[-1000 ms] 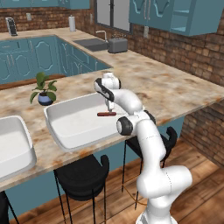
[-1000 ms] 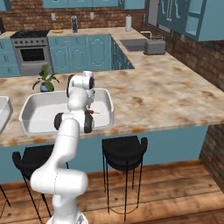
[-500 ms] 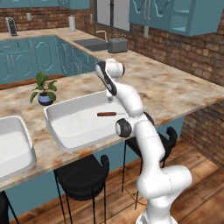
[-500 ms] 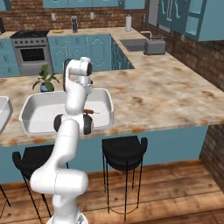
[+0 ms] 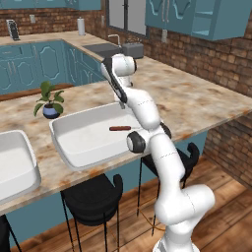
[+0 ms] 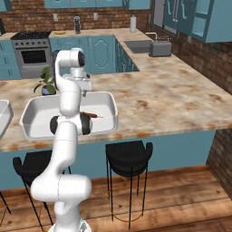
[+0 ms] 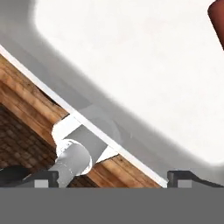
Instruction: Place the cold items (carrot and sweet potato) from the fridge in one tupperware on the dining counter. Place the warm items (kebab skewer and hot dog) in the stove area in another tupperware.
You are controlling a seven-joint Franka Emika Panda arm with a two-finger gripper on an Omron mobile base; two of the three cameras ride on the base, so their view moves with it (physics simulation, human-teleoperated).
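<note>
White tupperware (image 5: 83, 147) sits on the beige marbled dining surface (image 5: 197, 101) in the left base view, near the front edge. Kebab skewer (image 5: 120, 128) lies flat on the tub floor toward its right side, touching nothing else. Second white tub (image 5: 15, 167) at far left, apart from the first. Potted plant (image 5: 48, 101) stands just behind the tub. Hand (image 5: 121, 102) hangs above the tub's back right rim, clear of the skewer, holding nothing. Black stool (image 5: 93, 199) under the surface edge.

Right base view: same tub (image 6: 34, 115) with the arm rising in front of it. Skewer (image 6: 92, 115) shows as a thin dark red stick just right of the arm, inside the tub. Stove area (image 6: 31, 52) at the back left, toaster (image 6: 160, 48) on the far counter.

Hand view: white tub floor (image 7: 131, 65) fills the upper part, rim running diagonally. One dark red end of the skewer (image 7: 217, 22) at the top right corner. Finger tips (image 7: 188, 178) stand wide apart at the bottom corners, nothing between them.
</note>
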